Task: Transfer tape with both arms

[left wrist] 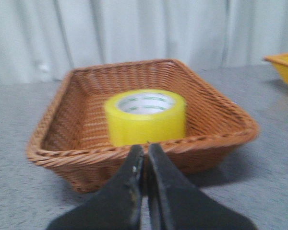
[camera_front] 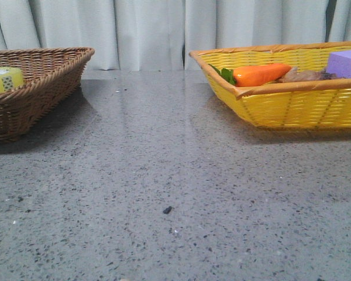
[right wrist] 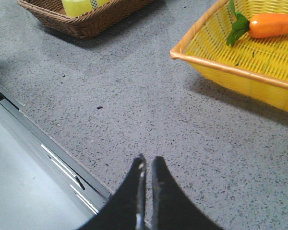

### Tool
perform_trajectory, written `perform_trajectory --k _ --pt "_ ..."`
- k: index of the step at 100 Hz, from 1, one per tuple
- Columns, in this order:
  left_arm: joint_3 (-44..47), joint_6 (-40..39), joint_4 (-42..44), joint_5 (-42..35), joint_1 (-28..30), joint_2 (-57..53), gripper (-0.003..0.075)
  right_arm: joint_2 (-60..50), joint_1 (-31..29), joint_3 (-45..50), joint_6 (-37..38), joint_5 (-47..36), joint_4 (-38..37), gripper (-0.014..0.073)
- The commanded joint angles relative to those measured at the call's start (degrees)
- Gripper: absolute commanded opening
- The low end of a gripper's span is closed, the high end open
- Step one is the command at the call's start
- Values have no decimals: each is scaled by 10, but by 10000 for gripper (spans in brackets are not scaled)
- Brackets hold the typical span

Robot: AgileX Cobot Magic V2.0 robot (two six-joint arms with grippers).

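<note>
The yellow tape roll (left wrist: pixel 145 117) lies flat in the brown wicker basket (left wrist: pixel 62 153), white core up. It also shows in the front view (camera_front: pixel 4 79) at the far left and in the right wrist view (right wrist: pixel 79 6). My left gripper (left wrist: pixel 145 149) is shut and empty, just outside the basket's near rim, in line with the tape. My right gripper (right wrist: pixel 147 160) is shut and empty, over the table's near edge, apart from both baskets. Neither gripper shows in the front view.
A yellow basket (camera_front: pixel 292 105) at the right holds an orange carrot (camera_front: pixel 260 74), a purple block (camera_front: pixel 346 62) and a brownish item. The carrot also shows in the right wrist view (right wrist: pixel 271 25). The grey speckled table (camera_front: pixel 164 175) ends at a metal rail (right wrist: pixel 48 148).
</note>
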Motion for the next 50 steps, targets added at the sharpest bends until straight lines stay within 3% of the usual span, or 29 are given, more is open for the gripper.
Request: perform_trajectory --k 1,17,22,38,50 --pt "17 -7 -5 -100 32 -9 -20 8 -2 -12 -2 -40 -7 -74" --pt "85 -7 -25 -144 60 -12 -21 8 -2 -12 -2 -40 -7 -74" --pt "81 -7 -26 -78 61 -18 -20 8 -2 -12 -2 -40 -7 -74" --pt "83 -7 -25 13 67 -18 -20 8 -2 -12 -2 -40 -7 -74" --pt "83 -7 -24 10 71 -18 -20 8 -2 -12 -2 -40 -7 -74"
